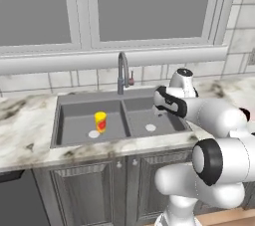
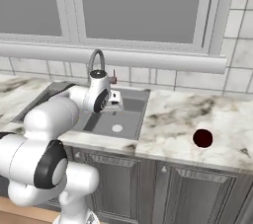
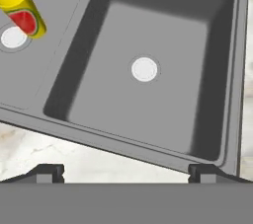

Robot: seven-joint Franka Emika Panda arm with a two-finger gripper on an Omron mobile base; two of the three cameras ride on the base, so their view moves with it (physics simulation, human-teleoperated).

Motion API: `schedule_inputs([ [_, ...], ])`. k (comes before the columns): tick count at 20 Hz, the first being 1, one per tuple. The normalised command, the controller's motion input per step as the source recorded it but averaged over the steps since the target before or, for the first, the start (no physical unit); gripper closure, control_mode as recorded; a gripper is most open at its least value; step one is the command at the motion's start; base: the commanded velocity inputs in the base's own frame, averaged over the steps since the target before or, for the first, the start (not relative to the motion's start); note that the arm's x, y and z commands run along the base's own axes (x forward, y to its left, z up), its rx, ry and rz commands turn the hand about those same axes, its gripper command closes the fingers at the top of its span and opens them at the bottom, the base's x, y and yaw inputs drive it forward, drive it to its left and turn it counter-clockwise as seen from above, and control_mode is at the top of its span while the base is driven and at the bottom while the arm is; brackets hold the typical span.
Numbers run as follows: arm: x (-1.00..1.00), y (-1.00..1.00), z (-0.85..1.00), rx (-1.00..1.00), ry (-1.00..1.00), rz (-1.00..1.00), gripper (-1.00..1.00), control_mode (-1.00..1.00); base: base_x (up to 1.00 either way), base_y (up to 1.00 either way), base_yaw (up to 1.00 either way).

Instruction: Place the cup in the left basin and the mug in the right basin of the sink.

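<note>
One cup (image 1: 100, 121) upright in left basin (image 1: 79, 120), one mug (image 2: 202, 138) on counter (image 2: 197, 114); hand (image 3: 126, 171) spread apart, empty.

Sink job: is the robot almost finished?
Halfway. The cup already stands in the left basin. The mug sits on the counter right of the sink. The gripper, jaws apart and empty, hovers over the right basin. Fetching the mug is left.

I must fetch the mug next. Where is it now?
The mug stands on the counter right of the sink, in the right base view.
</note>
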Motion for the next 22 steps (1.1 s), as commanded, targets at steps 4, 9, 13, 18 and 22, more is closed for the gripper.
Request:
schedule_inputs([
  [4, 0.00, 0.00, 0.00, 0.00, 0.00, 0.00, -1.00, 1.00, 0.00, -0.55, 0.00],
  [9, 0.00, 0.00, 0.00, 0.00, 0.00, 0.00, -1.00, 1.00, 0.00, -0.53, 0.00],
  [13, 0.00, 0.00, 0.00, 0.00, 0.00, 0.00, -1.00, 1.00, 0.00, -0.50, 0.00],
  [18, 0.00, 0.00, 0.00, 0.00, 0.00, 0.00, -1.00, 1.00, 0.00, -0.38, 0.00],
  [22, 0.00, 0.00, 0.00, 0.00, 0.00, 0.00, -1.00, 1.00, 0.01, -0.11, 0.00],
])
